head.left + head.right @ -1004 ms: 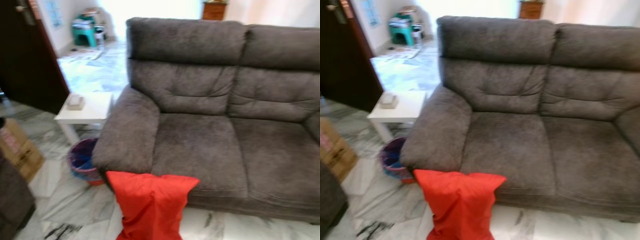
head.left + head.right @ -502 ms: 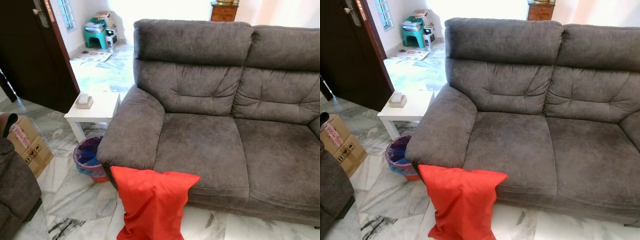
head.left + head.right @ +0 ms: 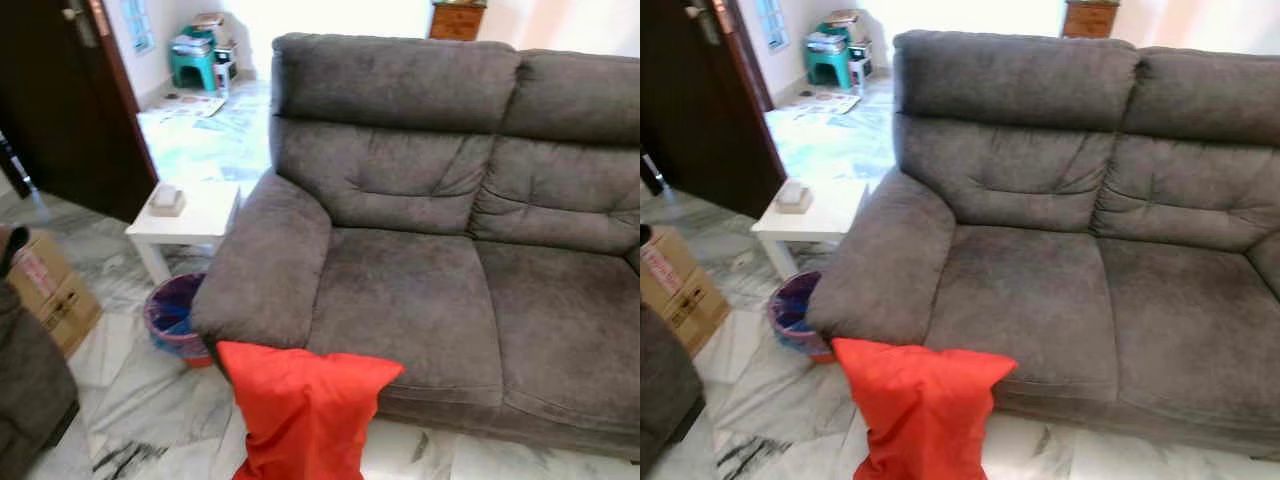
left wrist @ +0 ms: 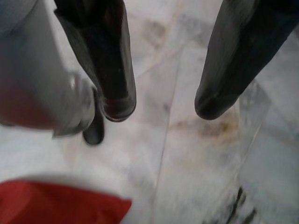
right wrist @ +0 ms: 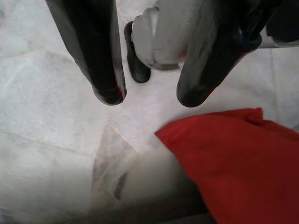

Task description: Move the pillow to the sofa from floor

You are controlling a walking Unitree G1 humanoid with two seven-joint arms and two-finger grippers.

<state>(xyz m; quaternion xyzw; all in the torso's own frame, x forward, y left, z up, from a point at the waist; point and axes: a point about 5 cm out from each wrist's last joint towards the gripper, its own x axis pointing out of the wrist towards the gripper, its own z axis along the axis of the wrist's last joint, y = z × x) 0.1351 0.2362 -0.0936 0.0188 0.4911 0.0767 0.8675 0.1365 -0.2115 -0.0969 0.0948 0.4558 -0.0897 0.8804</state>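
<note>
A red pillow (image 3: 303,410) stands on the marble floor, leaning against the front of the grey sofa (image 3: 440,230) just below its left armrest (image 3: 265,260). Its lower part is cut off by the frame edge. My left gripper (image 4: 163,105) hangs open over bare floor, with a corner of the red pillow (image 4: 56,205) nearby. My right gripper (image 5: 147,95) is also open and empty above the floor, and the red pillow (image 5: 233,158) lies just past its fingertips.
A white side table (image 3: 185,220) with a small box on it stands left of the sofa, and a blue-lined bin (image 3: 172,315) sits beneath it. A cardboard box (image 3: 45,290) and a dark door (image 3: 70,110) are at the far left. Another dark seat's edge (image 3: 25,400) fills the lower left corner.
The whole picture shifts slightly between frames, so the camera has moved. The pillow still leans against the sofa front in the same spot.
</note>
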